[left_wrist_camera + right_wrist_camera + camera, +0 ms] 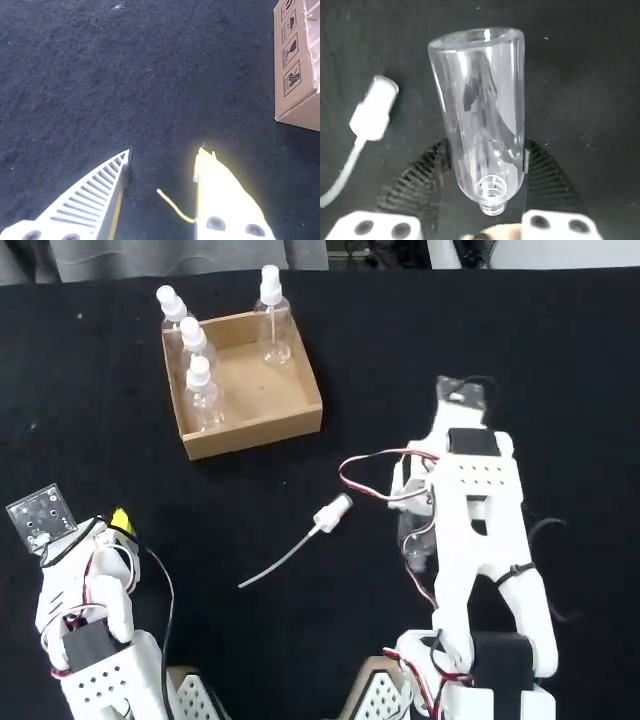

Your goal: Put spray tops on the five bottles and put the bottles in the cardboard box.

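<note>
My right gripper is shut on a clear bottle that has no top; its open threaded neck points back toward the wrist. In the high view this bottle lies low under the right arm, right of centre. A loose white spray top with a long dip tube lies on the black table just left of it, and the spray top also lies beside the bottle in the right wrist view. My left gripper stands open over bare cloth at the front left. Several capped bottles stand in the cardboard box.
The box shows its printed side wall in the left wrist view, a short way off from that gripper. One capped bottle stands at the box's back left corner. Black cloth covers the table.
</note>
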Controlling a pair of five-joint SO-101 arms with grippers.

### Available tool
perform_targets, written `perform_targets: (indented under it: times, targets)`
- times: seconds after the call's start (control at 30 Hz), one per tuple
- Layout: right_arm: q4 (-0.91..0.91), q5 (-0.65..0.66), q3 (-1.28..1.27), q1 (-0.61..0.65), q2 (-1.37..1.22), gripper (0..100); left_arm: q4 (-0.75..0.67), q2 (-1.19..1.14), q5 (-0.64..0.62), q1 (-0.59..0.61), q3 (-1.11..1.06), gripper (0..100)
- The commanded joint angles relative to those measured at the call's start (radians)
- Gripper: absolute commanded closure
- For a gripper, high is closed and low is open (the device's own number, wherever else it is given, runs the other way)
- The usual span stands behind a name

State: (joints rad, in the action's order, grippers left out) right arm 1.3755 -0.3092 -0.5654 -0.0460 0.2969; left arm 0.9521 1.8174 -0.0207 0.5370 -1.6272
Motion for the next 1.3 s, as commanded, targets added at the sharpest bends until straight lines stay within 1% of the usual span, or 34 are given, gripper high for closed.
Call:
perform_targets:
  times: [0.0,0.1,0.2,0.3,0.33,0.47,0.57,0.9,1.03,1.1,1.27]
  targets:
    - [-0.025,-0.218,0.070,-0.023,-0.002,84.9,0.005,0.008,0.000,0.013,0.004,81]
    - [-0.051,-0.342,0.067,-0.023,0.001,85.2,0.005,0.008,0.000,0.013,0.004,81]
    - [-0.051,-0.399,0.067,-0.018,0.002,85.0,0.005,0.008,0.000,0.013,0.004,81]
    - [-0.052,-0.413,0.068,-0.018,0.005,85.0,0.005,0.008,0.000,0.013,0.004,81]
    - [-0.055,-0.436,0.068,-0.018,0.005,85.0,0.005,0.008,0.000,0.013,0.004,81]
    - [-0.080,-0.594,0.067,-0.023,-0.001,85.0,0.005,0.008,0.000,0.013,0.004,81]
    - [-0.080,-0.681,0.067,-0.023,-0.002,85.0,0.005,0.008,0.000,0.013,0.004,81]
    - [-0.083,-0.921,0.065,-0.023,-0.002,84.9,0.005,0.008,0.000,0.013,0.004,81]
    - [-0.147,-1.008,0.033,-0.037,-0.004,84.8,0.005,0.008,0.000,0.013,0.004,81]
    - [-0.206,-1.028,0.005,-0.055,-0.004,84.8,0.005,0.008,0.000,0.015,0.004,81]
    - [-0.331,-1.030,-0.061,-0.133,-0.004,84.8,0.005,0.008,0.000,0.015,0.004,81]
